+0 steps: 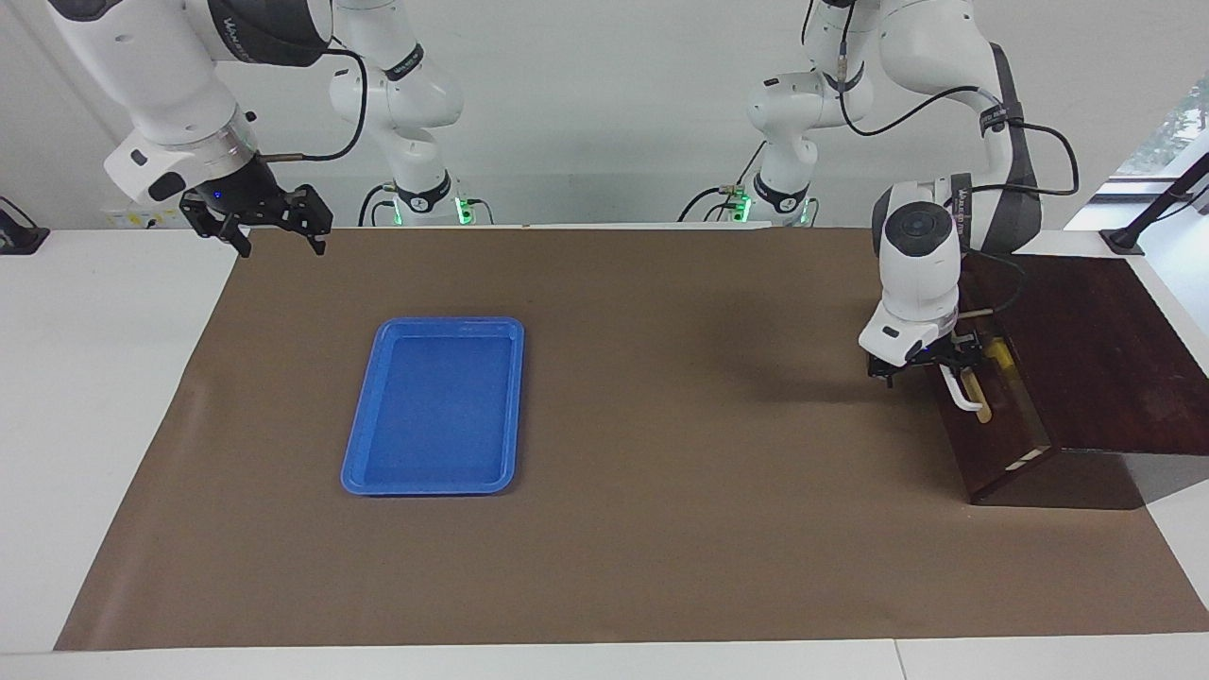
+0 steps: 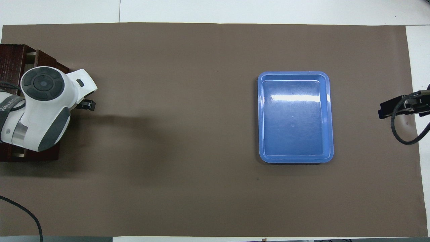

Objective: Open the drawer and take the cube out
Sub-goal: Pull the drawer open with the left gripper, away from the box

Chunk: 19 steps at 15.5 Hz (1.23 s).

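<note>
The dark brown drawer (image 1: 994, 446) sits at the left arm's end of the table, pulled out a little, with a narrow strip of pale interior showing between its front and the cabinet. My left gripper (image 1: 926, 364) is open at the upper end of the white bar handle (image 1: 960, 395), one finger against the drawer front. A small yellowish patch shows in the gap; I cannot tell whether it is the cube. In the overhead view the left wrist covers most of the drawer (image 2: 42, 59). My right gripper (image 1: 280, 241) hangs open and empty over the brown mat's corner at the right arm's end.
A flat blue tray (image 1: 434, 406) lies empty on the brown mat toward the right arm's end, also seen in the overhead view (image 2: 295, 117). The dark cabinet top (image 1: 1105, 349) the drawer slides from reaches to the table's edge.
</note>
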Each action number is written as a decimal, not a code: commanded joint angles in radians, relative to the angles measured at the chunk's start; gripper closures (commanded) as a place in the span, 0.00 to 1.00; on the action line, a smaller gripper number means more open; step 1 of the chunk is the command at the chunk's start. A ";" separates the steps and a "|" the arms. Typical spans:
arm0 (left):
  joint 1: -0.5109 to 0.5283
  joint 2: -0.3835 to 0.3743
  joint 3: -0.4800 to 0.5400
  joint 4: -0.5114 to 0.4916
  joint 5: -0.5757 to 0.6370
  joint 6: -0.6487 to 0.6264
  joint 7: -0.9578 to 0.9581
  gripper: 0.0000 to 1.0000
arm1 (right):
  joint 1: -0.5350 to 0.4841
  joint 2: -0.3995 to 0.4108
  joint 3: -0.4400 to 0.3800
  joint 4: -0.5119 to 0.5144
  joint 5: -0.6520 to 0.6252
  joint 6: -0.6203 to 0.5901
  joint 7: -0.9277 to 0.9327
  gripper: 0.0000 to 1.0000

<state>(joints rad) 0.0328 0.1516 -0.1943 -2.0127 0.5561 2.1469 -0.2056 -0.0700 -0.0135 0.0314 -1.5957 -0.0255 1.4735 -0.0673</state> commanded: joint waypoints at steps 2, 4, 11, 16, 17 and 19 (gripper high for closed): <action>-0.091 -0.004 0.003 -0.005 -0.024 -0.022 -0.028 0.00 | -0.013 -0.014 0.008 -0.013 0.001 0.002 -0.026 0.00; -0.112 -0.006 0.003 -0.003 -0.025 -0.032 -0.028 0.00 | -0.013 -0.014 0.008 -0.013 0.001 0.002 -0.026 0.00; -0.174 -0.007 0.001 0.003 -0.053 -0.062 -0.031 0.00 | -0.013 -0.014 0.008 -0.013 0.001 0.002 -0.028 0.00; -0.195 -0.009 0.001 0.005 -0.062 -0.064 -0.043 0.00 | -0.013 -0.014 0.008 -0.013 -0.001 0.004 -0.031 0.00; -0.195 -0.009 0.003 0.005 -0.061 -0.064 -0.043 0.00 | -0.013 -0.014 0.008 -0.013 -0.001 0.004 -0.029 0.00; -0.188 -0.009 0.001 0.037 -0.064 -0.100 -0.029 0.00 | -0.013 -0.014 0.008 -0.013 -0.001 0.004 -0.029 0.00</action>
<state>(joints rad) -0.1281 0.1510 -0.1957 -2.0072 0.5245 2.0980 -0.2364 -0.0700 -0.0135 0.0314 -1.5957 -0.0255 1.4735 -0.0676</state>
